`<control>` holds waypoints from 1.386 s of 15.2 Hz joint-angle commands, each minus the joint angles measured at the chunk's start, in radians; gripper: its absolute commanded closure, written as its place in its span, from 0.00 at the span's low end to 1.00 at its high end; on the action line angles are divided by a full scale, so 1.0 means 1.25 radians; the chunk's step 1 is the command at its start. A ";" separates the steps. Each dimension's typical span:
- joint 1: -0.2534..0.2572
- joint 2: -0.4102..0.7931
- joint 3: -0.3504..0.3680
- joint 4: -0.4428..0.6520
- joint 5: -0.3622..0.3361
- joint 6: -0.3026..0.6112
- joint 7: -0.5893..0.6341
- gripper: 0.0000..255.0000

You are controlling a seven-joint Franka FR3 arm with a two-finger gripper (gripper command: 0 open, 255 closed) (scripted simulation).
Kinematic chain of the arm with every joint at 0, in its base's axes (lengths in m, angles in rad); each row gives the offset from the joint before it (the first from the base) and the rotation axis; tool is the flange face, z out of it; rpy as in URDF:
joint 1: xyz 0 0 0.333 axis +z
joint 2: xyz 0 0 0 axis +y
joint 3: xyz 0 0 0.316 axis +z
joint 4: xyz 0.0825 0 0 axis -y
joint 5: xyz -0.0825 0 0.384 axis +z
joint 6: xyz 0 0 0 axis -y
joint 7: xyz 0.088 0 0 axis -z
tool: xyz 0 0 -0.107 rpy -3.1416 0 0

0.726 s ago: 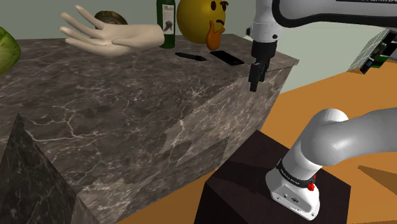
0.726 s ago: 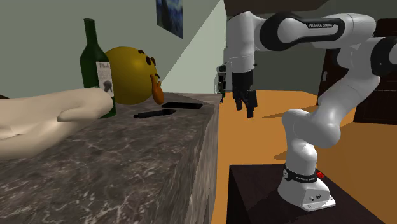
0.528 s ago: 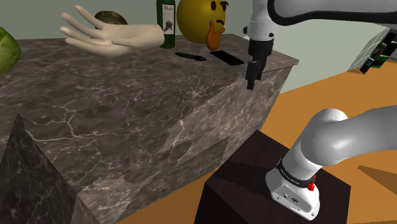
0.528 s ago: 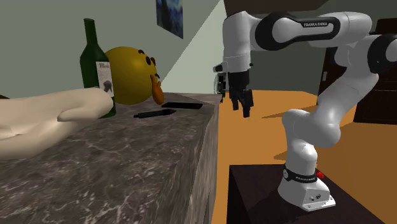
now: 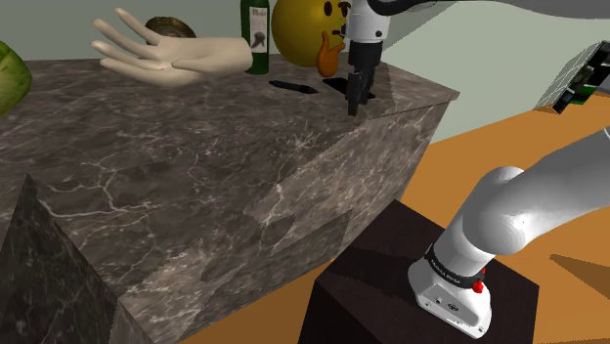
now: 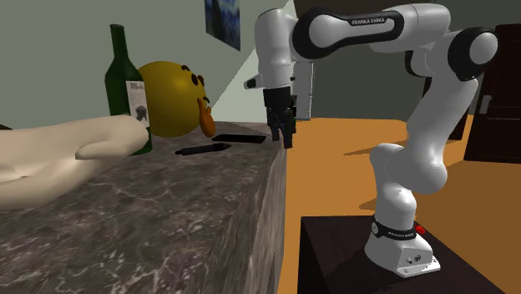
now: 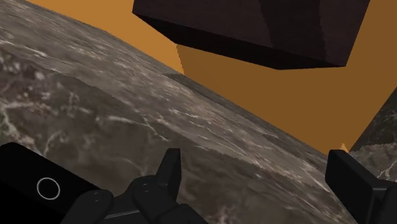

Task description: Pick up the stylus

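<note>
The stylus (image 5: 293, 87) (image 6: 200, 149) is a thin black stick lying flat on the dark marble counter (image 5: 196, 166), in front of the yellow emoji ball. Beside it, toward the counter's end, lies a flat black phone (image 6: 238, 139) (image 7: 38, 184) with a small ring on it. My gripper (image 5: 354, 102) (image 6: 284, 136) (image 7: 257, 184) hangs fingers-down just above the counter near its end, over the phone's edge, and a short way from the stylus. It is open, fingers apart with nothing between them.
A pale model hand (image 5: 166, 54), a green wine bottle (image 5: 256, 34) and the yellow emoji ball (image 5: 308, 29) stand along the counter's back. The counter drops off just beyond the gripper to orange floor. My stand (image 5: 420, 293) sits below.
The gripper has swung from beyond the counter's end to over the counter, toward the phone and stylus. It stays open.
</note>
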 commanded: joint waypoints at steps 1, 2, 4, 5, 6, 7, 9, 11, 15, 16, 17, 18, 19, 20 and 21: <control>0.003 0.063 -0.006 0.060 0.004 0.008 -0.023 0.00; 0.004 0.093 -0.009 0.091 0.007 0.009 -0.034 0.00; 0.007 0.153 -0.013 0.156 0.013 0.010 -0.056 0.00; 0.008 0.184 -0.015 0.191 0.017 0.008 -0.066 0.00; 0.009 0.214 -0.017 0.226 0.021 0.005 -0.077 0.00; 0.010 0.245 -0.018 0.263 0.025 0.001 -0.087 0.00; 0.011 0.307 -0.020 0.341 0.033 -0.010 -0.108 0.00; 0.012 0.372 -0.020 0.426 0.042 -0.026 -0.127 0.00; 0.012 0.513 -0.017 0.626 0.060 -0.077 -0.162 0.00; 0.011 0.552 -0.016 0.685 0.065 -0.095 -0.169 0.00; 0.011 0.563 -0.015 0.702 0.066 -0.101 -0.171 0.00; 0.011 0.559 -0.015 0.685 0.066 -0.088 -0.172 0.00; 0.011 0.555 -0.015 0.669 0.066 -0.075 -0.172 0.00; 0.011 0.552 -0.015 0.653 0.065 -0.063 -0.173 0.00; 0.011 0.549 -0.015 0.638 0.065 -0.051 -0.174 0.00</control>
